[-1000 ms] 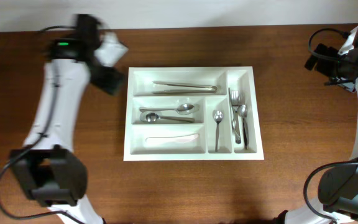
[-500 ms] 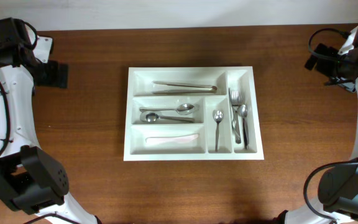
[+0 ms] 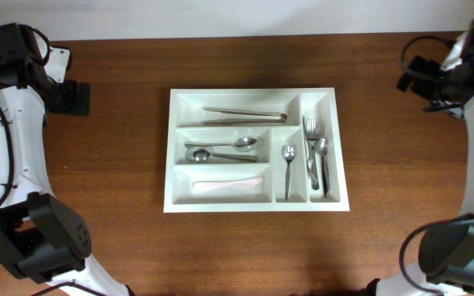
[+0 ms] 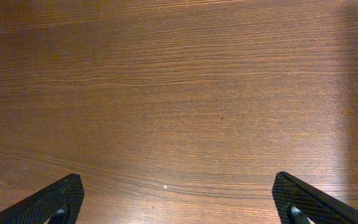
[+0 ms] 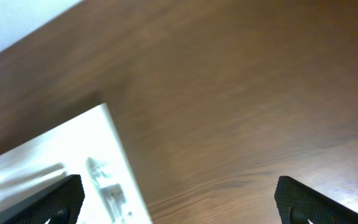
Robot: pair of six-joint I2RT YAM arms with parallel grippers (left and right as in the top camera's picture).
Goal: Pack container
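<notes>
White plastic, the container lies at the middle of the wooden table, well apart from both arms. The right wrist view is blurred and shows only one pale corner of it, and each wrist view cuts its own fingers down to two dark tips at the lower corners. The left gripper gapes wide over bare wood at the far left; the right gripper gapes wide too, at the far right. Five compartments hold one pair of tongs, two spoons, one small spoon, one pale piece hard to make out, and overlapping forks and a spoon too tangled to count.
</notes>
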